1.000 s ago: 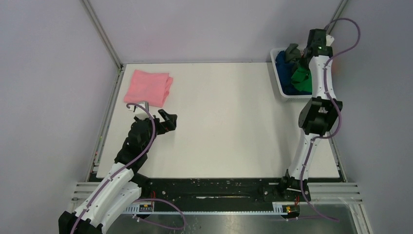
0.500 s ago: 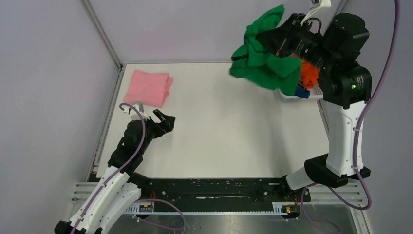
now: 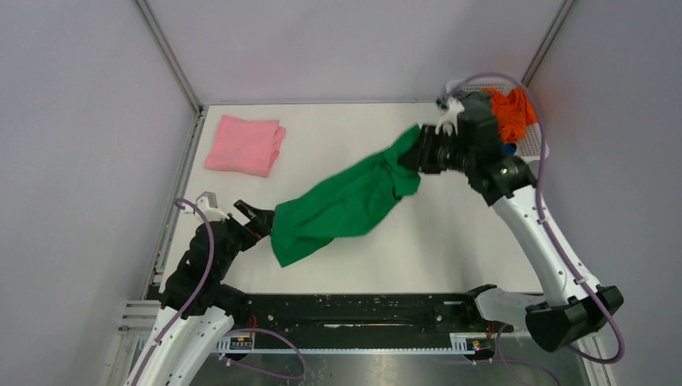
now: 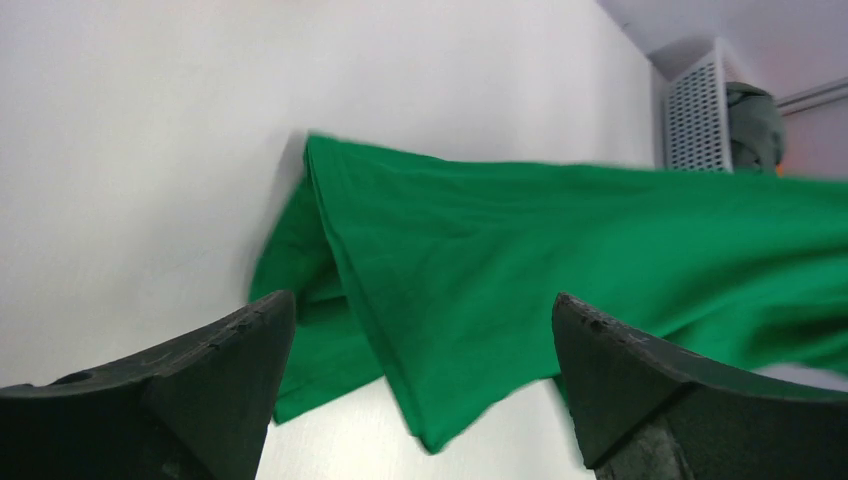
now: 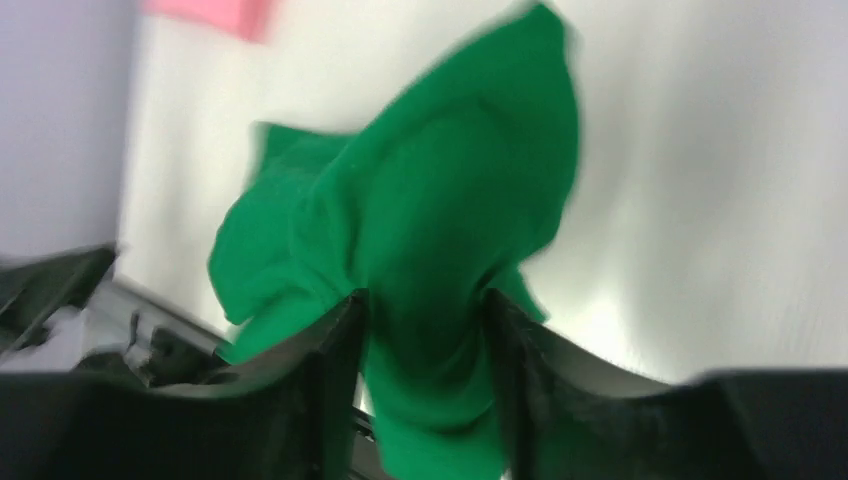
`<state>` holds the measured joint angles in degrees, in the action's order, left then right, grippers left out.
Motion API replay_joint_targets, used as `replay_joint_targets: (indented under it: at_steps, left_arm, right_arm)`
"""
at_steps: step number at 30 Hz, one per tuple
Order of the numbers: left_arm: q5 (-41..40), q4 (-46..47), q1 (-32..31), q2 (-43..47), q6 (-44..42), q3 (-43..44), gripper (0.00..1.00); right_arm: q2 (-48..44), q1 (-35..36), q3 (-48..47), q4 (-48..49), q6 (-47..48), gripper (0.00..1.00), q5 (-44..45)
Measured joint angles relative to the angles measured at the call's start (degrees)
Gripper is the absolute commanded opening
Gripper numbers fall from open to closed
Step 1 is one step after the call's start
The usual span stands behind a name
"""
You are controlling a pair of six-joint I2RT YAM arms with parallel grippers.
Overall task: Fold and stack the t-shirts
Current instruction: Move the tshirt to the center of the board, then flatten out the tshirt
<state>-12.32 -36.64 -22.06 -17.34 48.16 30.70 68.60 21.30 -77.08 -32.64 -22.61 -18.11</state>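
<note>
The green t-shirt (image 3: 346, 205) has swung from above the basket (image 4: 692, 115) down across the table (image 3: 450, 241) middle, its far-right end clamped in the right pincer (image 3: 414, 153); the left pincer (image 3: 256, 222) gapes just beside its near-left end.

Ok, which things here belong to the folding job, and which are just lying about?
Job: green t-shirt, gripped by the right fingers; folded pink t-shirt; orange t-shirt in the white basket.
Not the job: white basket; table.
</note>
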Motion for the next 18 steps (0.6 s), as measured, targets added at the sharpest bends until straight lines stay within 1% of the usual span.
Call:
replay_joint_targets:
  at_steps: [1, 2, 4, 6, 8, 10, 12, 15, 18]
  left_arm:
    - [-0.4, -1.1, 0.0, 0.0, 0.3, 0.0, 0.99]
    - [-0.5, -2.1, 0.0, -0.2, 0.6, 0.0, 0.99]
    - [-0.6, -3.4, 0.0, -1.1, 1.4, 0.0, 0.99]
    - [-0.5, -3.6, 0.0, -3.3, 1.7, -0.1, 0.99]
    - [0.4, -3.1, 0.0, -7.0, 1.9, -0.7, 0.99]
    - [2.3, -1.6, 0.0, -10.6, 2.2, -1.9, 0.99]
    - [6.2, 1.4, 0.0, -14.8, 2.7, -4.3, 0.99]
    - [11.4, 4.3, -0.7, -19.3, 3.0, -7.3, 0.99]
    - [13.9, 4.9, -3.2, -21.4, 3.6, -9.2, 0.97]
  right_arm:
    - [-2.2, -0.8, 7.1, 0.5, 0.1, 0.95, 3.5]
    - [-3.8, -1.9, 12.7, 0.5, -0.6, 0.99, 6.8]
    - [-5.8, -4.5, 21.1, 0.0, -1.7, 1.00, 11.9]
    - [-6.3, -6.4, 25.3, -1.0, -2.1, 0.99, 16.3]
    - [-7.1, -6.9, 27.2, -1.9, -2.4, 0.99, 18.7]
    - [-9.4, -6.8, 28.3, -1.9, -2.8, 1.00, 19.1]
    - [-13.4, -6.1, 30.4, -1.5, -3.5, 0.99, 19.1]
    - [-19.9, -1.4, 35.1, -1.3, -5.8, 0.99, 19.0]
    - [-22.7, 5.2, 40.2, -1.1, -8.7, 0.99, 19.0]
